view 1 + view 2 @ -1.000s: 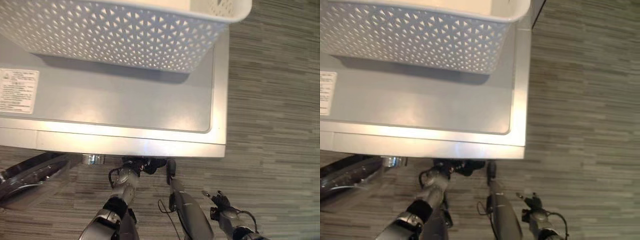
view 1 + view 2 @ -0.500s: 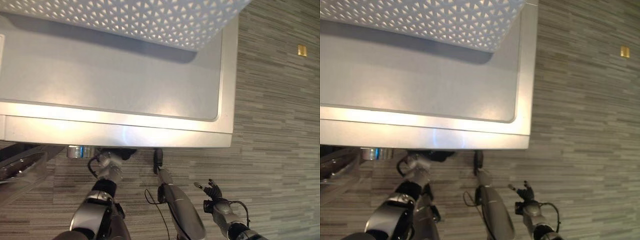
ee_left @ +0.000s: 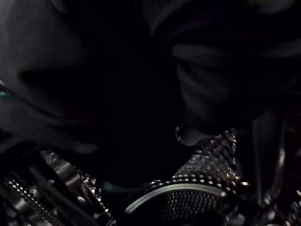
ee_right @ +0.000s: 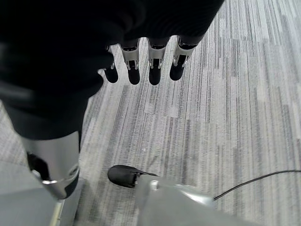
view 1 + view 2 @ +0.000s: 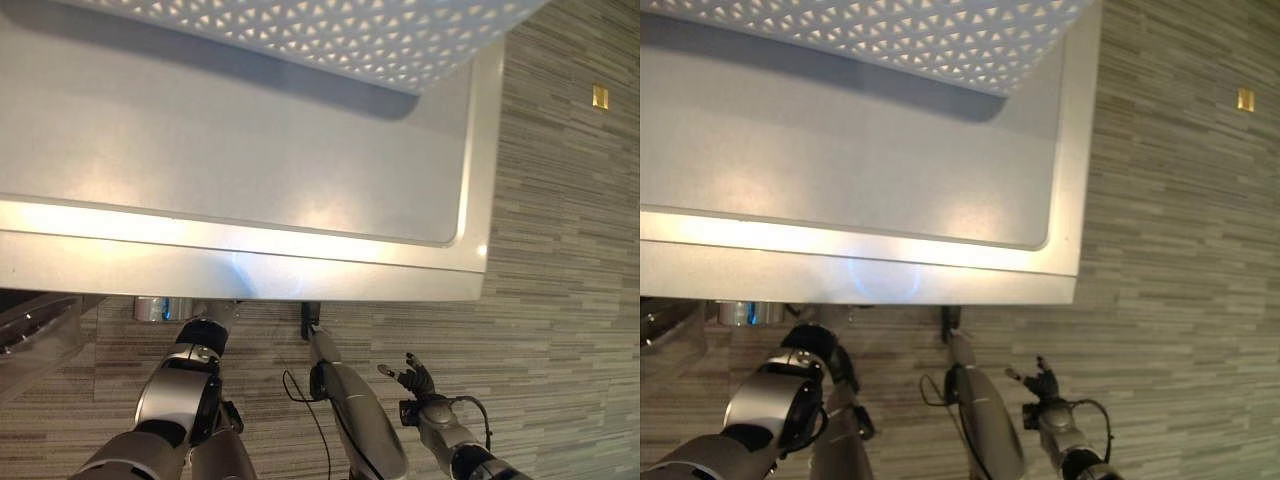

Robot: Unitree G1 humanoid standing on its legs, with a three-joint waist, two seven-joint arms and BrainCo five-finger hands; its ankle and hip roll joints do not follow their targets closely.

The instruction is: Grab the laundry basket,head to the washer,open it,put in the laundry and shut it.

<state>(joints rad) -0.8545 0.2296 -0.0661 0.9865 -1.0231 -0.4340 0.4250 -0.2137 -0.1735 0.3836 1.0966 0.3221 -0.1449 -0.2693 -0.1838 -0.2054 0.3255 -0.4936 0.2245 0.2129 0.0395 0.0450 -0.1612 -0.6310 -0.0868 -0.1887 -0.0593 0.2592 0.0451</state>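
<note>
We look down on a floor of narrow grey-striped planks (image 5: 560, 300), with a small square brass-coloured plate (image 5: 600, 96) set into it at upper right.

Here's the left arm (image 5: 178, 392): a rounded silver-grey shell, smooth and glossy, with a black ring where one segment meets the next and a dark ribbed section further along. Over to the right arm (image 5: 452, 448): the same silver-grey casing, slimmer here, darkening toward the wrist. The right hand (image 5: 414, 381) looks small and dark from the head. Up close, a dark ribbed cover (image 4: 61, 42) wraps its back, and the fingers (image 4: 154, 59) line up in a row, silver segments ending in rounded black tips.
</note>
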